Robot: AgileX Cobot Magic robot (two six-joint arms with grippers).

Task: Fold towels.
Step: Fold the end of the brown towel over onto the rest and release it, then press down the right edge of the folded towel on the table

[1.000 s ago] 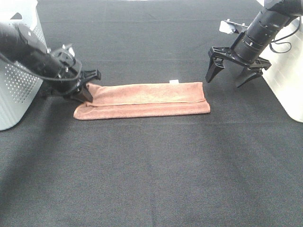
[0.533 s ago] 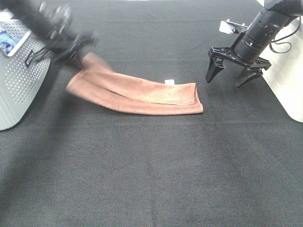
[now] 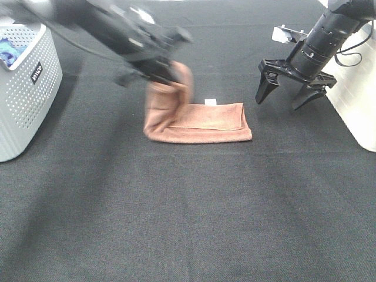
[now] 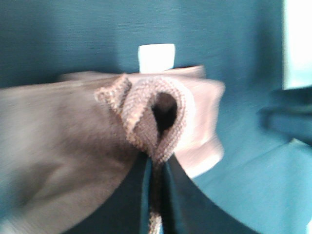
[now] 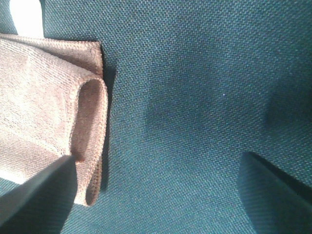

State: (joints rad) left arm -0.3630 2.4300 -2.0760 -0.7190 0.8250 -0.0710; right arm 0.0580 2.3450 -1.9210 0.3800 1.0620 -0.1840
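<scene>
The reddish-brown towel (image 3: 205, 122) lies folded into a strip on the black mat, with its white tag (image 3: 210, 101) on the far edge. My left gripper (image 3: 166, 69) is shut on the towel's left end and holds it lifted over the strip's middle; the raised part hangs down in a loop. The left wrist view shows the pinched towel edge (image 4: 156, 122) between the fingers (image 4: 134, 195), with the tag (image 4: 156, 57) beyond. My right gripper (image 3: 286, 93) is open and empty, just right of the towel's right end (image 5: 58, 126).
A grey perforated basket (image 3: 26, 88) stands at the left edge with something blue inside. A white container (image 3: 358, 94) stands at the right edge behind my right arm. A small white part of my right arm shows at the back right.
My left gripper has lifted the towel's left end and swept it up and to the right over the strip. The towel's right end shifted slightly left. The right arm has not moved.
</scene>
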